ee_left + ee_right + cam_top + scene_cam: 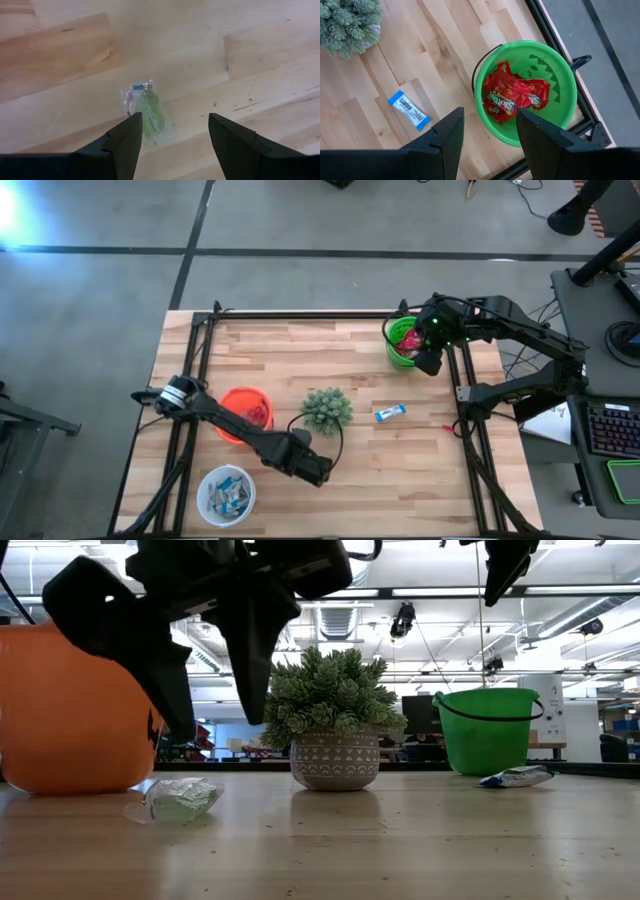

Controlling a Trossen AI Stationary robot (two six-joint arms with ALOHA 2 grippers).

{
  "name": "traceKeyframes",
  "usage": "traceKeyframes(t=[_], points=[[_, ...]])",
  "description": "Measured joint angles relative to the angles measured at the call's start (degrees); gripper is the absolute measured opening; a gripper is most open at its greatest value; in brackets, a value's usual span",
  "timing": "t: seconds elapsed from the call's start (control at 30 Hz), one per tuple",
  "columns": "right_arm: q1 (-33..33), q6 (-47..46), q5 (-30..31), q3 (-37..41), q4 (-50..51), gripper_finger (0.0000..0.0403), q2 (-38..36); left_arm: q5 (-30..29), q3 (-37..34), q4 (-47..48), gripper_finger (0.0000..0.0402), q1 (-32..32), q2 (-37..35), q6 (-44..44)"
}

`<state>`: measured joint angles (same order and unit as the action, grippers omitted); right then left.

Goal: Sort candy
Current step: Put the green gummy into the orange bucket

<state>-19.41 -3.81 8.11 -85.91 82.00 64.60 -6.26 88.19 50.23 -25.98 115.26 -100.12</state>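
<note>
High view puts my left gripper (318,471) low in the frame's center, just below the potted plant (327,409), with its fingers spread and nothing between them. Through the left wrist camera I see a green candy in clear wrap (146,112) lying on the wooden table (260,60) at mid-frame, just ahead of the parted fingers (127,142), untouched. My right gripper (428,358) hangs over the green bucket (397,350) at upper right, released as well; its wrist camera shows red packets (512,97) piled inside that bucket. A blue-and-white bar (390,413) lies loose right of the plant. An orange bucket (244,413) holds red pieces at center left, and a white bowl (226,493) at lower left holds blue-and-white bars.
</note>
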Motion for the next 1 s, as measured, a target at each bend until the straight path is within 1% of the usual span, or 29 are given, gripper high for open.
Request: traceKeyframes(t=[0.23,0.6,0.73,0.87,1.0], points=[[0.0,0.0,0.0,0.0,0.0,0.0171,0.0,-1.2,-1.0,-0.9,0.021,-0.1,0.0,-0.3],[0.0,0.5,0.0,0.0,0.0,0.0171,0.0,-0.6,-1.8,-1.6,0.0209,-0.2,0.0,-1.1],[0.0,0.8,0.0,0.0,0.0,0.0171,0.0,1.0,-1.8,-1.7,0.0209,-0.7,0.0,-1.2],[0.0,0.8,0.0,0.0,0.0,0.0171,0.0,0.0,-2.3,-0.7,0.0209,-1.1,0.0,-3.2],[0.0,0.9,0.0,0.0,0.0,0.0171,0.0,-0.2,-2.7,-1.0,0.0209,-1.0,0.4,-3.5]])
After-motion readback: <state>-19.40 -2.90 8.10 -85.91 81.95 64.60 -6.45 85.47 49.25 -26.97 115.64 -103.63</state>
